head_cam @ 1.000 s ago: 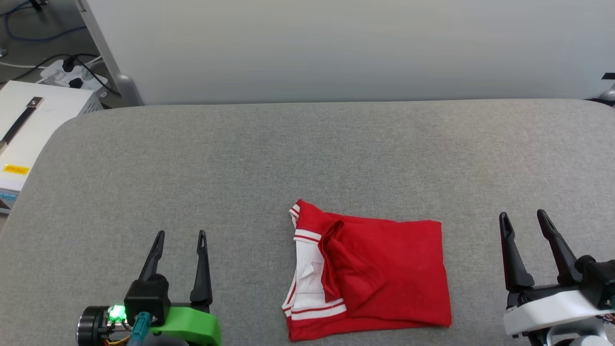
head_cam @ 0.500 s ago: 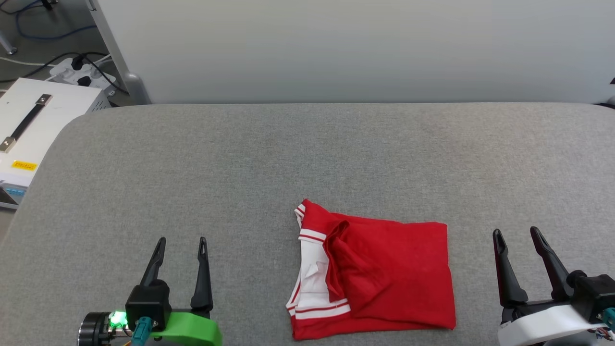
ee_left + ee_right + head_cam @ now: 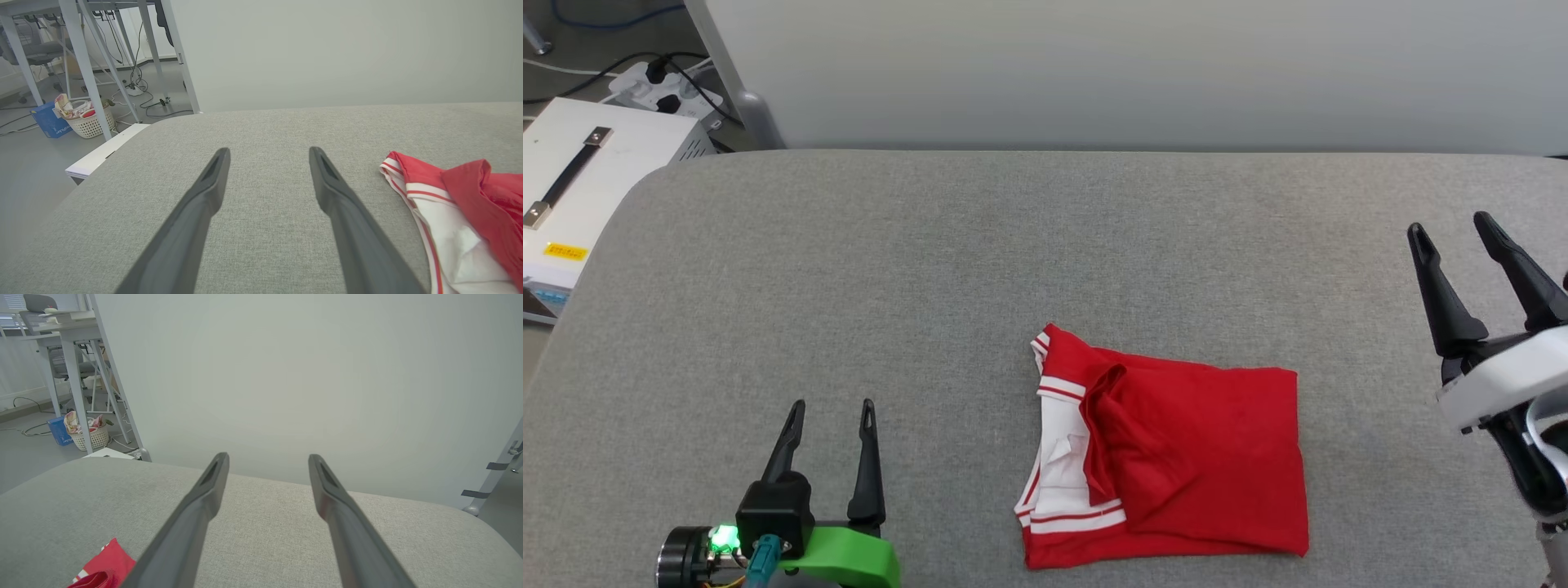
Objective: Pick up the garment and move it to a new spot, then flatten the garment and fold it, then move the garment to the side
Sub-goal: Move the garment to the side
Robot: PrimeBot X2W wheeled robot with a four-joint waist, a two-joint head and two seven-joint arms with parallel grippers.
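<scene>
My left gripper (image 3: 833, 404), at 7 o'clock in the head view, has its two dark fingers parted with nothing between them. My right gripper (image 3: 1450, 223), at 3 o'clock, is likewise spread and empty over the grey padded table (image 3: 931, 269). The garment (image 3: 1192, 457) is folded into a rough red rectangle, white sleeve and striped trim showing on its 9 o'clock side. It lies at 5 o'clock between the grippers, touching neither. A white case (image 3: 596, 180) sits off the table at 10 o'clock.
</scene>
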